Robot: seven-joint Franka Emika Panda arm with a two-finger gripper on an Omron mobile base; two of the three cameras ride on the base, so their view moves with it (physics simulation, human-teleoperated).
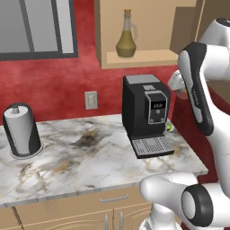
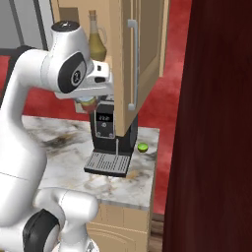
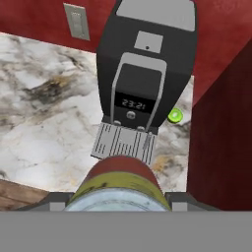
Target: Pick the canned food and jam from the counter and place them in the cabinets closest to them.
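The claw was closed on the jam jar, with one finger on each side of it. The jar hung in the air in front of the black coffee machine, which stood on the marble worktop. A small green thing lay on the worktop just beside the machine. In the left base view the wall cabinet was open, and an olive bottle stood upright on its shelf.
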